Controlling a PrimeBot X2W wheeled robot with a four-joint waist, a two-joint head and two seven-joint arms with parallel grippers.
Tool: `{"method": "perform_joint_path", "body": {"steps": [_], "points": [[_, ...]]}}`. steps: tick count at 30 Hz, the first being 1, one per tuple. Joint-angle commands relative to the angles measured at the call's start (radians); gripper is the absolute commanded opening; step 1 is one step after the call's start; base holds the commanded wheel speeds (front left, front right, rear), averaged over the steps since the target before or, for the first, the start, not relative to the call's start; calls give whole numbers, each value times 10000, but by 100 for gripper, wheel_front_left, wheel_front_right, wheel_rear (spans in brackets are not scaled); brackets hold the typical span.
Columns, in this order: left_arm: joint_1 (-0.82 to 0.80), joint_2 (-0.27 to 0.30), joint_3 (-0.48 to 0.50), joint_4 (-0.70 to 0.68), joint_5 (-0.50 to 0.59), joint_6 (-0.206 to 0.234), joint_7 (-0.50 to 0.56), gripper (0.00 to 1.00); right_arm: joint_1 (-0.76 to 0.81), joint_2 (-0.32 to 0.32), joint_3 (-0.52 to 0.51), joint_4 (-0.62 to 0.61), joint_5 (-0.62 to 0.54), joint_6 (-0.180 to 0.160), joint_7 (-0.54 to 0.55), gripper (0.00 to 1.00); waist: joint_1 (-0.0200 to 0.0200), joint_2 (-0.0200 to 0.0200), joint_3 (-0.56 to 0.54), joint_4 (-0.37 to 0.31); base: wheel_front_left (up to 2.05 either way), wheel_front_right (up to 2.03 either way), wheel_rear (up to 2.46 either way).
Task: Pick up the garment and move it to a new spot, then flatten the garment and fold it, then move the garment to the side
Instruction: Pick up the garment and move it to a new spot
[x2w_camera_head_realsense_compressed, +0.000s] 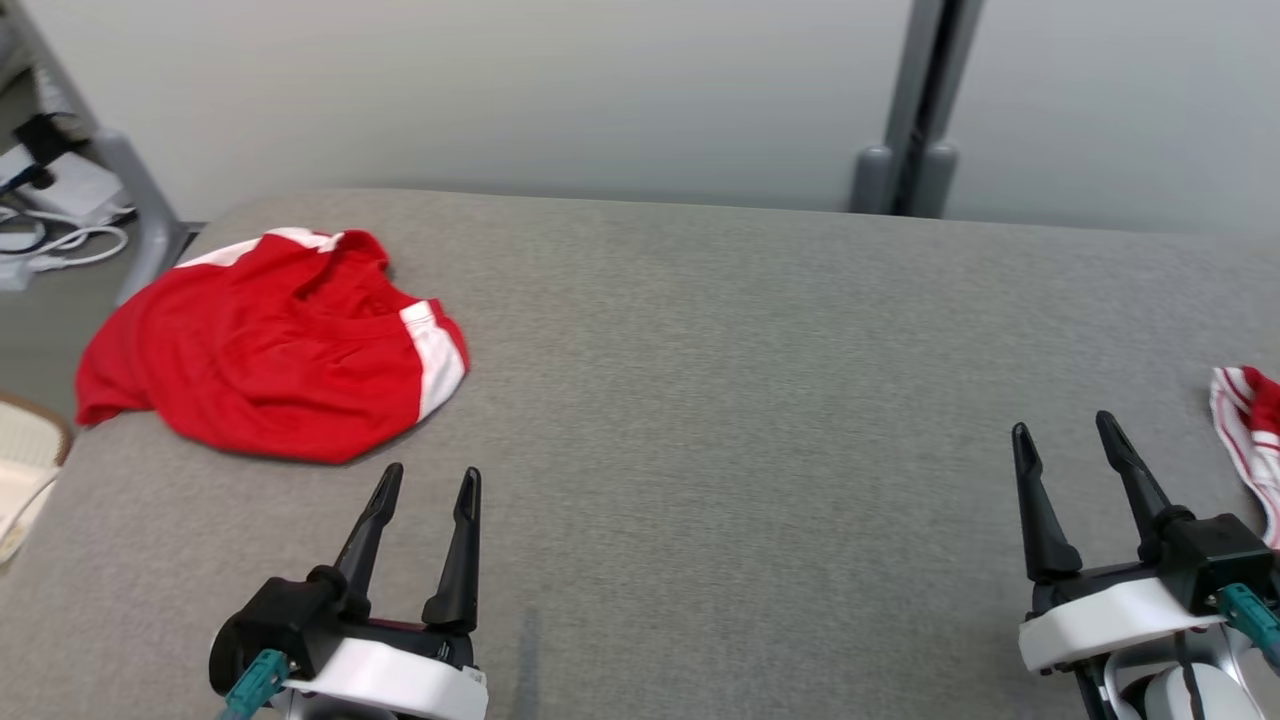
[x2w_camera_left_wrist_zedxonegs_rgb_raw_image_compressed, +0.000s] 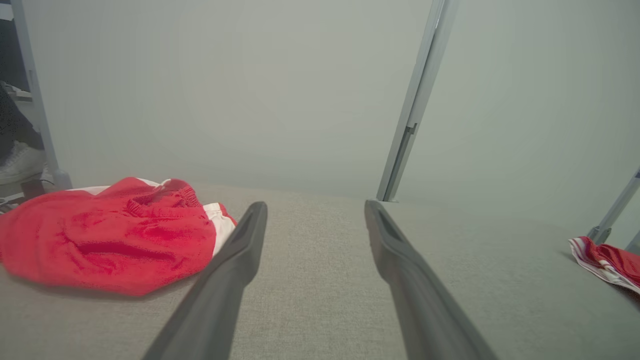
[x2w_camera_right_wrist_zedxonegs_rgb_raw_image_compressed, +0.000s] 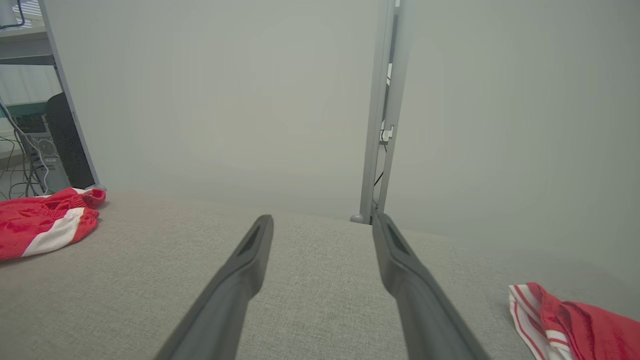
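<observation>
Left tool and right tool gape empty — red garment lies bunched, untouched.

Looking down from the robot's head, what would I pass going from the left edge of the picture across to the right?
cables → red garment → left gripper → post → right gripper → striped cloth

I see the red garment crumpled far left on the bench, just beyond my left claw, whose fingers stand apart and empty. My right claw, spread likewise, sits near a striped red-and-white cloth at the right edge.
</observation>
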Motion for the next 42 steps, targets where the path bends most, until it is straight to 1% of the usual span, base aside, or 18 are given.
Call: {"method": "perform_joint_path", "body": {"steps": [1,7,12,19,23,31,39,42], "points": [[-9,44,81,-82,24,45,-1,100,35,-13,81,43,31,-3,-9,100,0,-1,-17,503,0,0,0],[268,39,363,-211,157,87,-3,100,127,-1,369,125,199,-3,-9,100,0,-1,-135,1481,0,0,0],[437,41,512,-224,210,34,-3,100,163,-3,582,197,266,-3,-9,100,0,-1,-223,2193,0,0,0],[615,41,625,-456,169,14,-1,100,156,46,899,297,397,-3,-9,100,0,-1,-340,2850,0,0,0],[709,33,741,-626,123,105,-1,100,-32,38,1111,388,439,-3,-9,100,0,-1,-317,2908,0,0,0],[597,39,769,-677,158,117,-1,100,-172,-84,1325,492,491,-3,-9,100,0,-1,-249,2930,0,0,0],[458,42,997,-442,422,-55,-1,100,-43,-164,1562,559,552,-3,-9,100,0,-1,-383,2739,0,0,0],[286,39,1244,-501,102,-32,-1,100,-189,-206,1692,449,527,-3,-9,100,0,-1,-237,2548,0,0,0]]}}
